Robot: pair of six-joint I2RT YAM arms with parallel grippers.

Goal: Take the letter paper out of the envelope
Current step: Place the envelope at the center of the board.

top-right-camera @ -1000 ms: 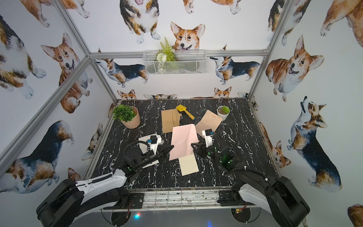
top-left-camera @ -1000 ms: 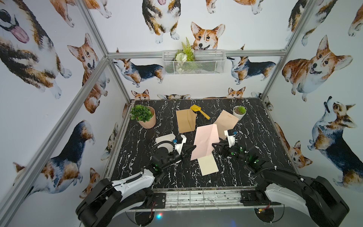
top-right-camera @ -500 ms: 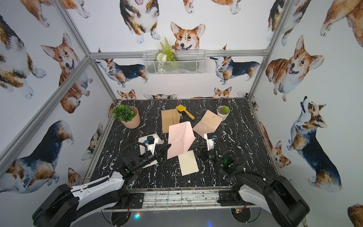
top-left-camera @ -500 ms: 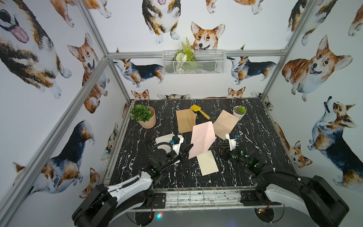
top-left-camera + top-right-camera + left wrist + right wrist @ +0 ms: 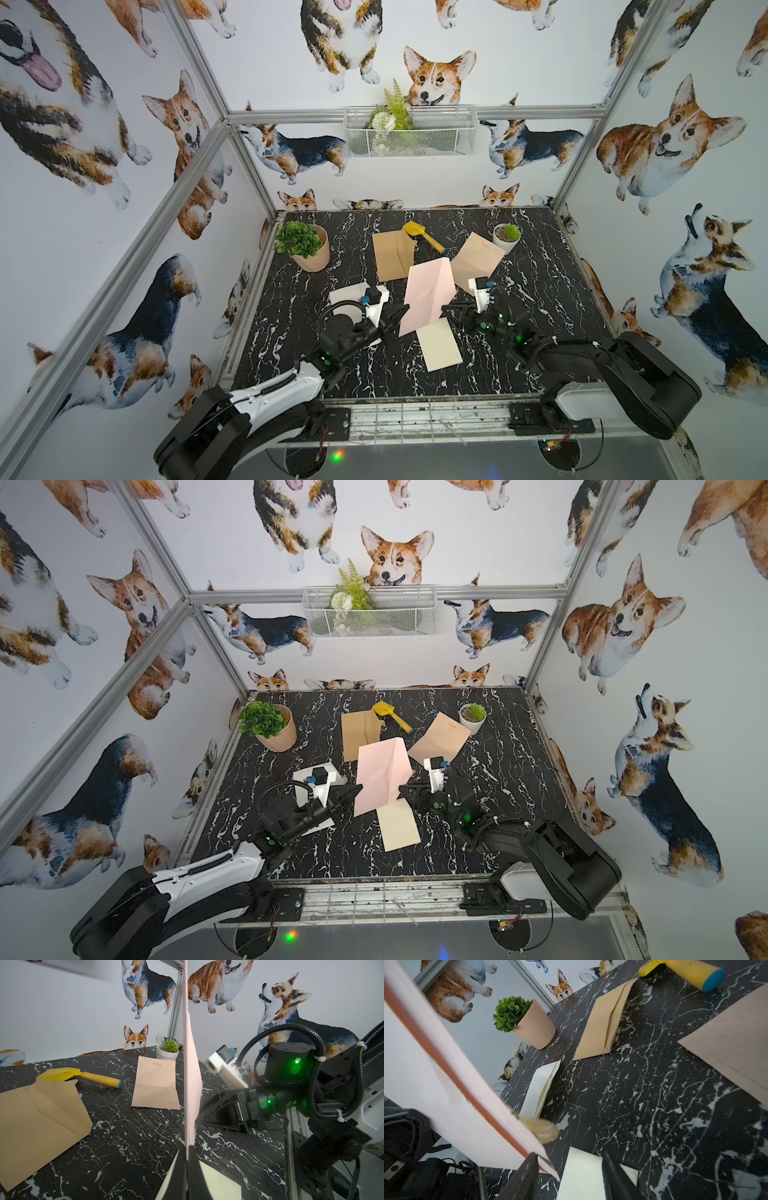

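Note:
My left gripper [image 5: 404, 310] [image 5: 188, 1148] is shut on the lower edge of a pink envelope [image 5: 428, 291] [image 5: 382, 771], holding it upright above the table's middle. A pale cream sheet of letter paper [image 5: 440, 345] [image 5: 581, 1174] lies flat on the table just below the envelope, apart from it. The right gripper [image 5: 446, 311] [image 5: 569, 1155] stands open at the envelope's lower right corner. In the right wrist view that corner [image 5: 542, 1153] sits against one finger, and nothing is clamped. The left wrist view shows the envelope [image 5: 192, 1084] edge-on.
Behind lie a tan envelope [image 5: 392, 257], a brown folded sheet [image 5: 478, 259] and a yellow toy shovel [image 5: 422, 235]. A plant in a pink pot [image 5: 307, 249] stands back left, a small white pot [image 5: 505, 237] back right. A white envelope [image 5: 349, 293] lies under my left arm.
The left gripper has kept the pink envelope nearly upright. The right gripper has moved left toward the envelope's lower corner, its jaws a little narrower.

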